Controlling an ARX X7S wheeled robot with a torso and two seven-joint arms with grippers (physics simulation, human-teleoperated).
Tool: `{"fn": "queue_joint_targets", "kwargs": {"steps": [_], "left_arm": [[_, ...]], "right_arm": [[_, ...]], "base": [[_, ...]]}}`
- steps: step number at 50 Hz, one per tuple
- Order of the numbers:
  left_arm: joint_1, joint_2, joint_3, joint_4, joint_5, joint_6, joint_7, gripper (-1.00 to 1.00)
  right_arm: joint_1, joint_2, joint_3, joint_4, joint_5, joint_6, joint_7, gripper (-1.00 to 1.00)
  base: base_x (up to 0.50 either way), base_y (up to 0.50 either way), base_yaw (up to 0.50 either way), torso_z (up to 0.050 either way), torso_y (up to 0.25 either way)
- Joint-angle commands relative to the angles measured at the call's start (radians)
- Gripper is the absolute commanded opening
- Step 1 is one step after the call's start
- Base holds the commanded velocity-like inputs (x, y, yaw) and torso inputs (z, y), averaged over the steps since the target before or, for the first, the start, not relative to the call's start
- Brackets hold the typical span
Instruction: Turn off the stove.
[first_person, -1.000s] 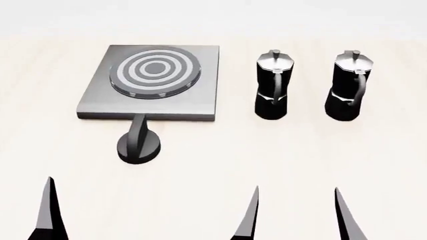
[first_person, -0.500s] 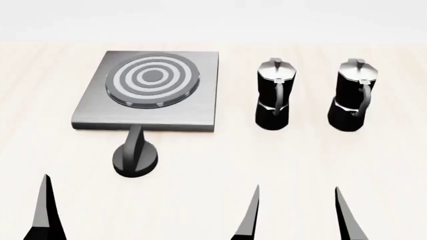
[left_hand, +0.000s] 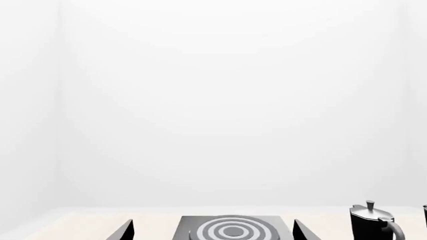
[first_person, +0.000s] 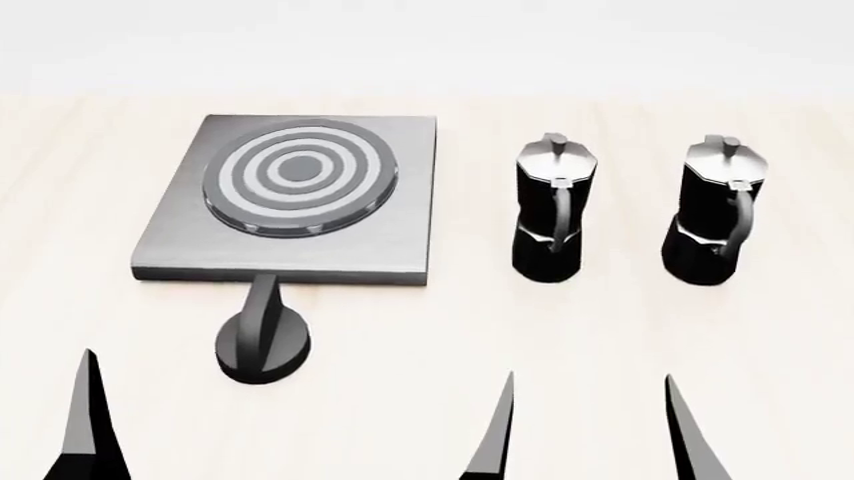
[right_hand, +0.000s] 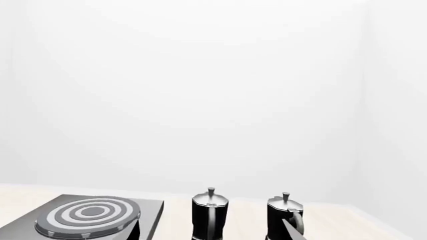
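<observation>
Task barely begun, by my read. Flat brushed grey metal stove (first_person: 287, 205) sits ahead-left on the pale table (first_person: 601, 330); its black ridged round knob (first_person: 266, 341) is untouched. Left gripper (left_hand: 212, 231) and right gripper (first_person: 590, 425) both spread wide, holding nothing, short of the knob.

On the table (first_person: 667, 340), the stove (first_person: 287, 205) sits at about eleven o'clock from the view's centre, with its burner (first_person: 299, 175) on the plate's far half. The knob (first_person: 264, 342) stands just off the plate's near edge, at six o'clock from the burner. At three o'clock from the stove, well apart from it, two moka pots (first_person: 549, 208) (first_person: 718, 212) stand side by side.
</observation>
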Motion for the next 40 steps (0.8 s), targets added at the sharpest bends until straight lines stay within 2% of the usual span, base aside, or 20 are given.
{"fn": "queue_joint_targets", "kwargs": {"steps": [1, 40], "left_arm": [[-0.001, -0.004, 0.006, -0.003, -0.001, 0.003, -0.007, 1.00], [-0.013, -0.018, 0.026, -0.026, -0.008, 0.008, -0.023, 1.00]], "right_arm": [[0.000, 0.007, -0.006, -0.002, 0.004, 0.000, 0.005, 1.00], [0.007, 0.023, -0.020, 0.009, 0.020, -0.007, 0.020, 1.00]], "base": [[0.11, 0.00, 0.00, 0.000, 0.000], [0.15, 0.00, 0.00, 0.000, 0.000]]}}
